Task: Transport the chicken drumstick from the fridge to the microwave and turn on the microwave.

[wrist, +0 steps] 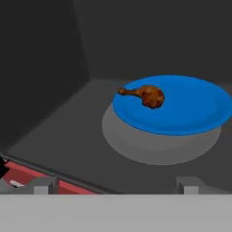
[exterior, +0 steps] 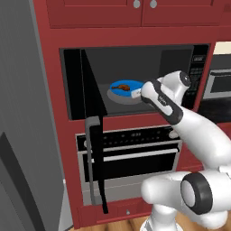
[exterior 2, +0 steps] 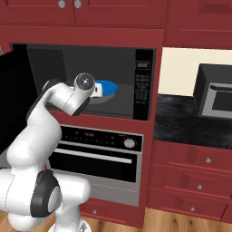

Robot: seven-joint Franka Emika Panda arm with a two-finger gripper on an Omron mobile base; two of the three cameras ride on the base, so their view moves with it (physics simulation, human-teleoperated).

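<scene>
Near the middle of the hand view, the small reddish-brown chicken drumstick (wrist: 146,95) lies on the left part of a round blue plate (wrist: 190,113), which rests on a grey turntable disc (wrist: 136,145) inside the wide black microwave (exterior: 135,58). The robot's two-finger gripper (wrist: 113,185) stands at the cavity's mouth with its jaws spread wide and nothing between them. The main risk, as I judge it, lies in the swung-out black microwave door (exterior: 92,135) at left centre of the left base view: it must be shut before starting, and a careless sweep of the white arm (exterior: 198,135) could clip the plate's rim or knock the door's grey vertical handle (exterior: 91,162). Below sits a silver-black oven (exterior 2: 97,156); the button panel (exterior 2: 142,86) lies right of the cavity, and a second small grey microwave (exterior 2: 217,93) stands on the dark counter (exterior 2: 181,122) at far right.
</scene>
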